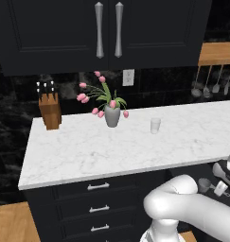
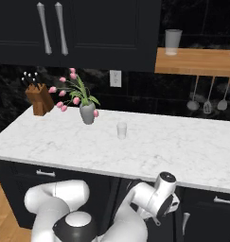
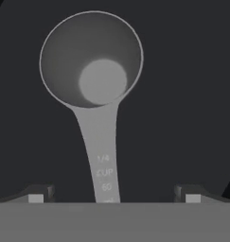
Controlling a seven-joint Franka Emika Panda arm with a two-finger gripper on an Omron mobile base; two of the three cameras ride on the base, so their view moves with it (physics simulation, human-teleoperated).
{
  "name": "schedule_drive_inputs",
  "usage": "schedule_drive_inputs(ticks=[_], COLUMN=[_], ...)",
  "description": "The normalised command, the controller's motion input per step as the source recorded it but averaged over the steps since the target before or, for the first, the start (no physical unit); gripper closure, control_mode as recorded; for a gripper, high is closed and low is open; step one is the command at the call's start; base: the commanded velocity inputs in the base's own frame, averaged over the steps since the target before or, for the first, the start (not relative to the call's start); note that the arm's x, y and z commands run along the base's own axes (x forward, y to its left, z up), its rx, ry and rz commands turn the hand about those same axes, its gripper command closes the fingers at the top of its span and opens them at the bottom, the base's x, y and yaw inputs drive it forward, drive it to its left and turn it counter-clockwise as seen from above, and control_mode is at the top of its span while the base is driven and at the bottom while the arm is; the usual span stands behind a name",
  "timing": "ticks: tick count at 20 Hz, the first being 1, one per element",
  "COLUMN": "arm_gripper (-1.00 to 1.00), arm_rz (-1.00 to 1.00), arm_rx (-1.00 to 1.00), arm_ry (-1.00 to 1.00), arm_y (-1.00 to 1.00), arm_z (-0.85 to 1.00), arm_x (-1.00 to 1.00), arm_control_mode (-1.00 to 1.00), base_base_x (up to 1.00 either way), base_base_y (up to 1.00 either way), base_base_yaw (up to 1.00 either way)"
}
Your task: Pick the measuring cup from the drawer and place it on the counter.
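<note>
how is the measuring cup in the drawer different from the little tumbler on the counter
The measuring cup has a long flat handle stamped with a quarter-cup mark; the tumbler has no handle. The measuring cup is opaque grey, while the tumbler is whitish and translucent. The measuring cup sits low in the dark drawer, its handle between the open gripper tips; the tumbler stands out on the white counter. Both are small, round and upright.
</note>
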Motion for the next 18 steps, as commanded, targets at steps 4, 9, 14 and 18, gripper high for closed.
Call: schedule_drive_inputs(ticks=[4, 9, 14, 18], arm_gripper=[-1.0, -1.0, -1.0, -1.0], arm_rz=[0.07, 0.07, 0.06, 0.03], arm_rx=[0.0, 0.0, 0.0, 0.0], arm_ry=[0.0, 0.0, 0.0, 0.0], arm_y=[0.16, 0.15, 0.06, 0.0], arm_z=[-0.01, 0.0, -0.01, -0.01], arm_x=[-0.15, -0.24, -0.09, 0.0], arm_control_mode=[-1.0, -1.0, -1.0, -1.0], base_base_x=[0.0, 0.0, 0.0, 0.0], base_base_y=[0.0, 0.0, 0.0, 0.0], base_base_yaw=[0.0, 0.0, 0.0, 0.0])
